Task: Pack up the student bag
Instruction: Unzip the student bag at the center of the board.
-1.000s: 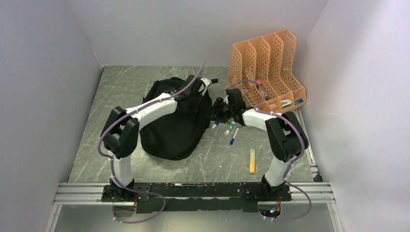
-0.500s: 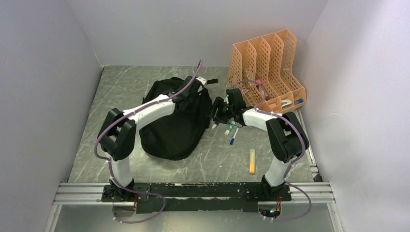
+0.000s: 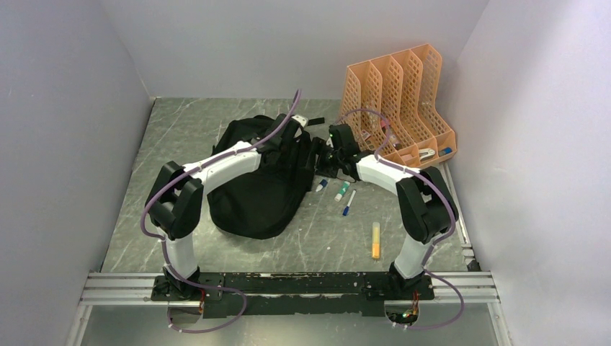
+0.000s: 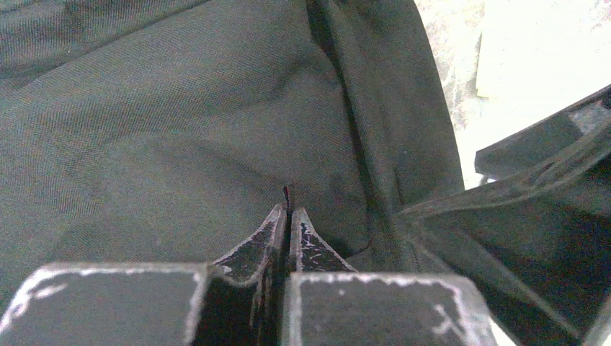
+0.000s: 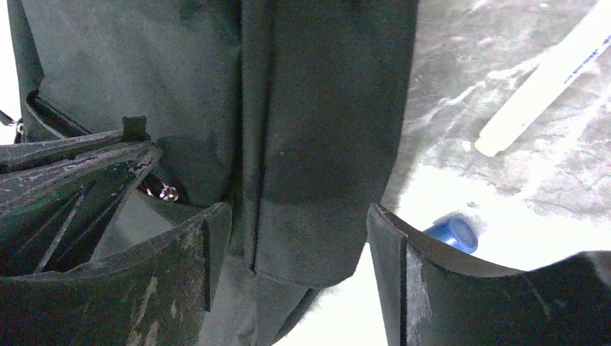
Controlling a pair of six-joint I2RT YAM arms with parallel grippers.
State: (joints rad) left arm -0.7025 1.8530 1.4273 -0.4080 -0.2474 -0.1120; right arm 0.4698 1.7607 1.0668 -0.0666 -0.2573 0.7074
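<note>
The bag [image 3: 263,184] lies slumped on the tabletop [image 3: 180,130], left of centre, its top end toward the orange organiser [image 3: 396,101]. The left pincer [image 4: 289,213] is pressed together against the cloth. A thin sliver shows at its tips, and I cannot tell whether that is a zip pull or a pinch of fabric. The right pincer [image 5: 295,216] stands apart, astride a fold at the bag's edge, with pens [image 3: 342,191] just beside. The bag looks light and limp, so gripping one layer probably lifts only that layer. The seams, the zip edge or a strap seem the firmest holds.
</note>
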